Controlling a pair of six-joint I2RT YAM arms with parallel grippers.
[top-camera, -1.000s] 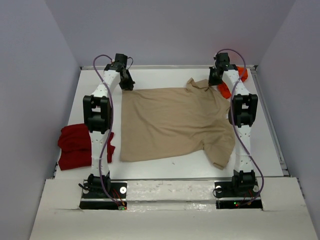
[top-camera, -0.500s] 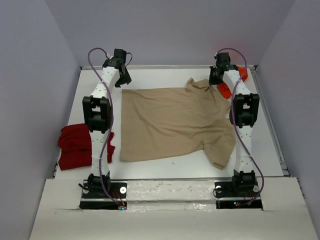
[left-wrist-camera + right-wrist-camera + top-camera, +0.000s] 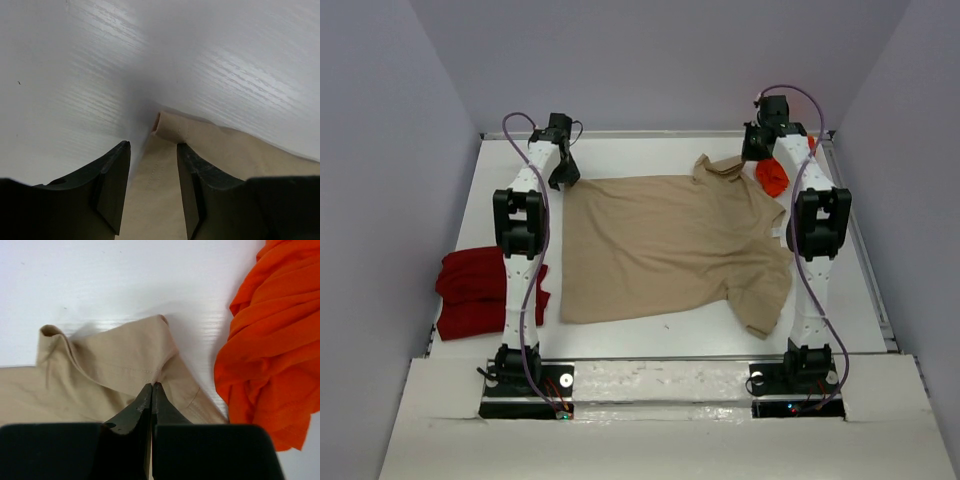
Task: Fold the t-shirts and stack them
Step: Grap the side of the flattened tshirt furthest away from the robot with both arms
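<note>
The tan t-shirt (image 3: 670, 245) lies spread flat mid-table, collar at the far right. My left gripper (image 3: 563, 176) stands at its far left corner. In the left wrist view that gripper (image 3: 153, 147) is open, its jaws astride the hem corner of the tan cloth (image 3: 225, 150) without gripping it. My right gripper (image 3: 752, 152) is at the collar end. The right wrist view shows this gripper (image 3: 152, 385) shut, pinching a puckered fold of the tan cloth (image 3: 110, 360). The orange t-shirt (image 3: 772, 177) is bunched just right of it. The dark red t-shirt (image 3: 470, 290) lies folded at the left.
White walls enclose the table, with the back rim (image 3: 650, 134) close behind both grippers. In the right wrist view the orange t-shirt (image 3: 270, 340) almost touches the tan sleeve. Both arm bases sit at the near edge.
My left gripper has opened and come down to the tan corner, settling just over it. My right arm has risen slightly.
</note>
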